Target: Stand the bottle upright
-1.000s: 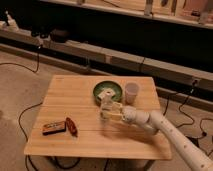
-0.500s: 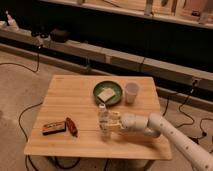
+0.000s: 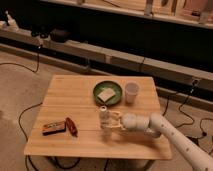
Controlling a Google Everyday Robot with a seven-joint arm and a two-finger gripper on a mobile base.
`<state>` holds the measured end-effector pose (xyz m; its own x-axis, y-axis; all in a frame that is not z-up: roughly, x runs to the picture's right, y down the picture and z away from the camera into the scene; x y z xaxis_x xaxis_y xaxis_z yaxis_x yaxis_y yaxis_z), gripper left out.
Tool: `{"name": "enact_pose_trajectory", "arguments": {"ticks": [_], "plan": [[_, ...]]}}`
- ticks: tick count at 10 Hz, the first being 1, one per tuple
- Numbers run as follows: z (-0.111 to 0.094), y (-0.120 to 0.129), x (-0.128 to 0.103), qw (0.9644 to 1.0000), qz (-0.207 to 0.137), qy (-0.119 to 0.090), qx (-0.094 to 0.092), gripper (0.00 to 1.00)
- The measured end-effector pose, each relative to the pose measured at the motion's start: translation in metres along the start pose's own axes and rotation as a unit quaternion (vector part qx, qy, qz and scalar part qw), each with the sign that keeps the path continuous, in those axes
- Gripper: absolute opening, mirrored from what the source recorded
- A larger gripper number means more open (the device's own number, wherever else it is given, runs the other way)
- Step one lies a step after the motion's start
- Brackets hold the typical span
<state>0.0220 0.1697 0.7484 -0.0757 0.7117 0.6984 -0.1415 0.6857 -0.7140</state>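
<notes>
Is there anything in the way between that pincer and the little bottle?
Nothing visible. The pincer is right at the bottle, which stands upright near the table's middle. The green plate and cup sit farther back.

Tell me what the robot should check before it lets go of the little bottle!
1. Bottle standing up with open end on top: ok.
2. Bottle's bottom flat on the table: cannot tell.
3. Hand right beside the bottle: ok.
4. Green plate not touching the bottle: ok.
5. White cup out of the arm's way: ok.
6. Snack packets far off to the side: ok.
</notes>
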Motion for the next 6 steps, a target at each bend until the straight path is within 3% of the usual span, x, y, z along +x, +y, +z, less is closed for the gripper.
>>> {"name": "enact_pose_trajectory", "arguments": {"ticks": [2,6], "plan": [[-0.002,0.003,0.008,0.9999,-0.012,-0.003,-0.003,0.46],[-0.006,0.007,0.020,0.9998,-0.018,0.008,-0.010,0.79]]}}
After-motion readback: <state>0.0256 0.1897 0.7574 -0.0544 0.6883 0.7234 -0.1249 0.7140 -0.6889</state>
